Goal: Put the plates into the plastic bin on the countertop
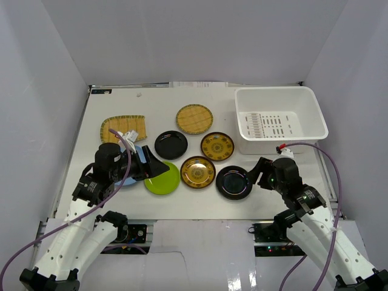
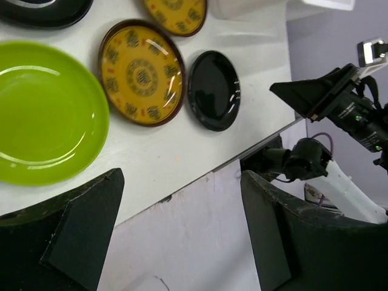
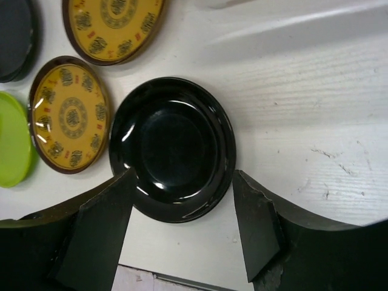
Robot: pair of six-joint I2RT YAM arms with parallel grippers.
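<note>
Worktop [image 1: 151, 109] carries everything. Plastic bin [image 1: 315, 115] is my landmark. Every one of the plates [image 1: 194, 118] I can see lies outside it, to its left. Black plate [image 3: 173, 148] sits just front-left of bin, with right claw [image 3: 182, 188] spread over its near rim, holding nothing. Left claw [image 2: 182, 179] spread too, empty, by lime green plate [image 2: 42, 112], farther left.

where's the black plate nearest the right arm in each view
Top external: black plate at lower centre-right, just left of the right gripper.
Left wrist: upper middle.
Right wrist: centre of the picture, its near rim framed by the two fingers.
Shared landmark: the gold-patterned plate right beside it, seen in all three views.
</note>
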